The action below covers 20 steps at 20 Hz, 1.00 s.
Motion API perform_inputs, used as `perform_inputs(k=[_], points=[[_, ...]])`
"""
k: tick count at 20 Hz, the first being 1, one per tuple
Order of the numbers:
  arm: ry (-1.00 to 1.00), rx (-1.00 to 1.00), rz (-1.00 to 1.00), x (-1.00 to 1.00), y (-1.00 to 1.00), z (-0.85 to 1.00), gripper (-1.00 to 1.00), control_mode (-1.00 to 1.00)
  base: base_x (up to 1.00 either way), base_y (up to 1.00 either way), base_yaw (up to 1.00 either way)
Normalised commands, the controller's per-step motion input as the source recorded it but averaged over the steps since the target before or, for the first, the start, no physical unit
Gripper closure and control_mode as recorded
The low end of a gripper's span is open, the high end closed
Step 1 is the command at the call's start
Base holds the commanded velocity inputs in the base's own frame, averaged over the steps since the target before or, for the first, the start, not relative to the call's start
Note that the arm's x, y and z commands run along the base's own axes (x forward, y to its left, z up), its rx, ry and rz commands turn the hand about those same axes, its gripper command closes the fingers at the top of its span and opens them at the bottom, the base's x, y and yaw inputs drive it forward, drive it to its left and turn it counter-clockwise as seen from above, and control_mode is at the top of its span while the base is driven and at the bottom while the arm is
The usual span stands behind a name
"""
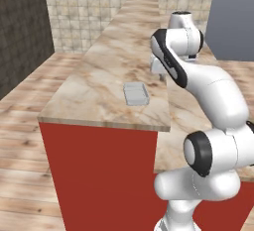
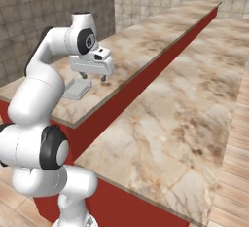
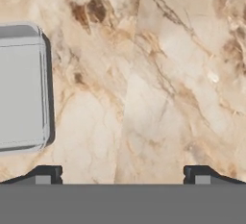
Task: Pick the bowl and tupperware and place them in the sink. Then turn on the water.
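The tupperware [image 1: 136, 94] is a small, flat, light grey container with rounded corners. It lies on the raised marble counter [image 1: 99, 91] near the front edge. My gripper [image 2: 93, 77] hangs open a little above the counter, just beside the tupperware [image 2: 78, 88] and apart from it. In the hand view the tupperware [image 3: 21, 88] sits at the left edge. The gripper [image 3: 122, 175] points at bare marble to its right, with nothing between the fingertips [image 3: 48, 174]. The bowl, the sink and the water are out of view.
The raised counter has a red front panel [image 1: 99, 175] and runs back to a tiled wall [image 1: 99, 2]. A lower marble counter [image 2: 185, 114] lies alongside it. Wooden floor [image 1: 20, 141] spreads to the left.
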Motion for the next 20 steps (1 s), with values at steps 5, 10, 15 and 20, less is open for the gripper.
perform_inputs(k=[5, 10, 15, 20], points=[[0.00, 0.00, 0.01, 0.00, 0.10, -0.26, -1.00, -1.00, 0.00, 0.00, 0.00], [0.00, 0.00, 0.10, 0.00, 0.45, -0.24, -1.00, -1.00, 0.00, 0.00, 0.00], [0.00, 0.00, 0.14, 0.01, 0.41, -0.02, -1.00, -1.00, 0.00, 0.00, 0.00], [0.00, 0.00, 0.16, 0.33, 0.20, 0.00, -1.00, -1.00, 0.00, 0.00, 0.00]])
